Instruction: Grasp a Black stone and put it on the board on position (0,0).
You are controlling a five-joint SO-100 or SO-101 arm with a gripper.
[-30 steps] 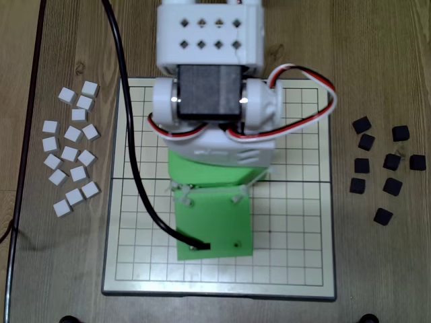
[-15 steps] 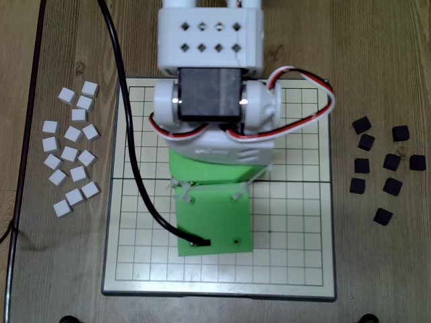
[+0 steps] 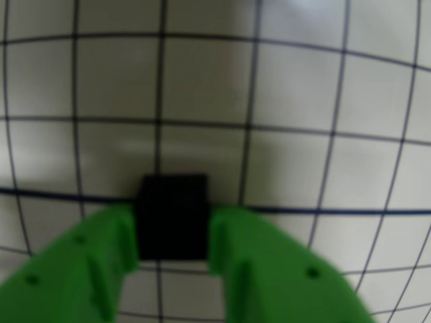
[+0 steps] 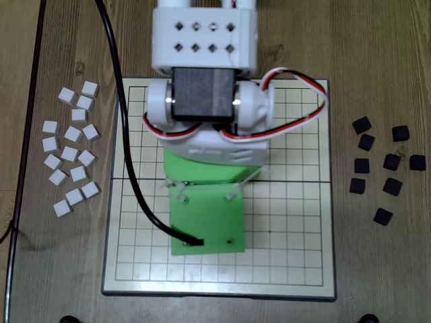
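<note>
- Where the two green fingers meet it in the wrist view, the Black stone sits pinched between them, one finger pressed to each side.
- So the hand is clamped on that stone; its fingers come in from the 6 o'clock edge of the wrist view.
- Behind the stone lies the board, off-white with thin dark grid lines; one thicker dark line runs across just behind the stone's upper part.
- Whether the stone touches the board or hangs over it cannot be told from that blurred view.
- From overhead the stone is hidden under the arm; the arm's green wrist plate lies over the board a little to the 7 o'clock side of the board's middle.
- White and dark arm housing covers the board's 12 o'clock part, with red-and-white wires looping to 3 o'clock and a black cable running down the 9 o'clock side to the plate.
- Loose black stones lie scattered on the wooden desk off the board's 3 o'clock edge.
- White blocks lie in a cluster on the desk off the 9 o'clock edge.
</note>
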